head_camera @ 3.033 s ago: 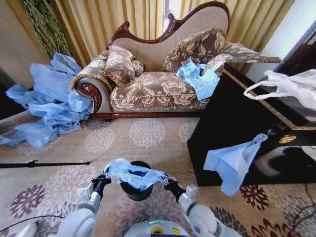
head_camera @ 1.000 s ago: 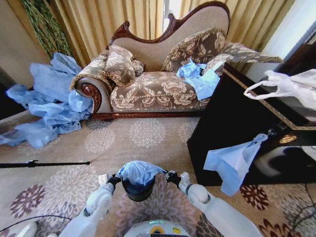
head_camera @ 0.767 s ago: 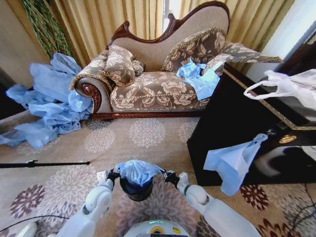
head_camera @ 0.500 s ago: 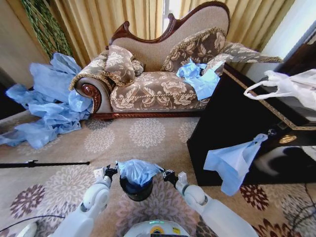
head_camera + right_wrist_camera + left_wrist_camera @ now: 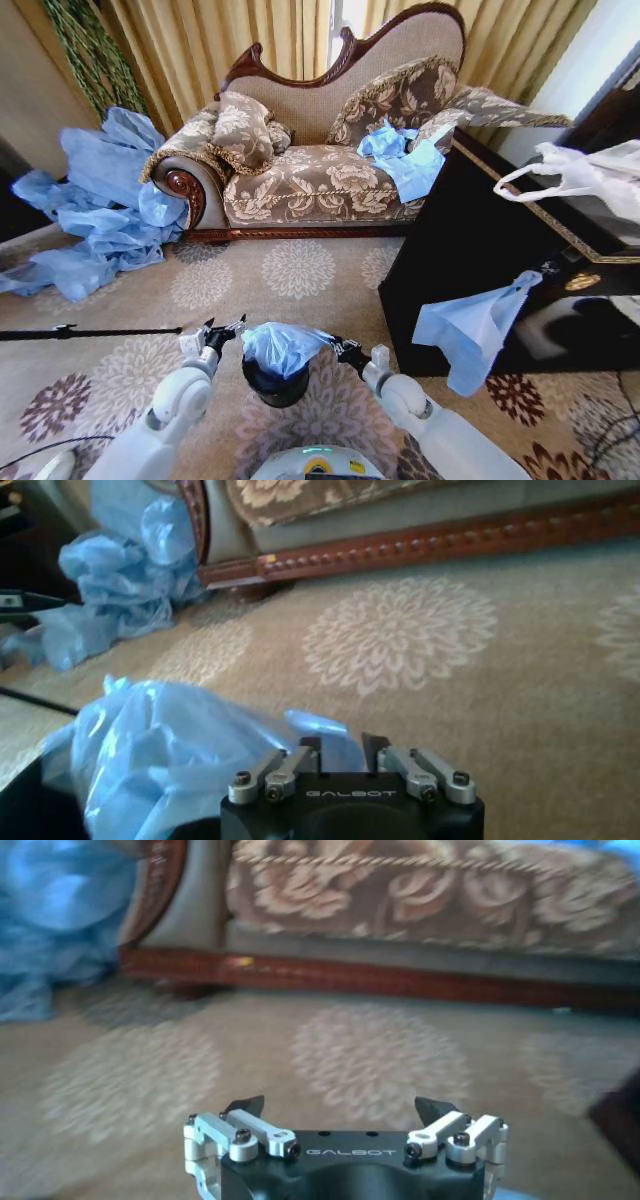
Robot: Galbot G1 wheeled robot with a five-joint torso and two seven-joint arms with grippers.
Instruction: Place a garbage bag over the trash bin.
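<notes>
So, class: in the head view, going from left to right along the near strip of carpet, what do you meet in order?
Thin black rod on the floor → left gripper, jaws open → garbage bag draped on the trash bin → right gripper, jaws on the bag's edge → blue bag hanging from the dark cabinet.

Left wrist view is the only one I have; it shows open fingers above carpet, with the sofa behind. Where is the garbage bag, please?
Observer: In the head view the garbage bag lies bunched on top of the trash bin, not pulled down its sides.
Operator: Is my left gripper touching it?
Observer: No; it is open and apart from the bag, on the bin's left side.
Operator: And the right one?
Observer: The right gripper is shut on the bag's edge, beside the bin.
</notes>
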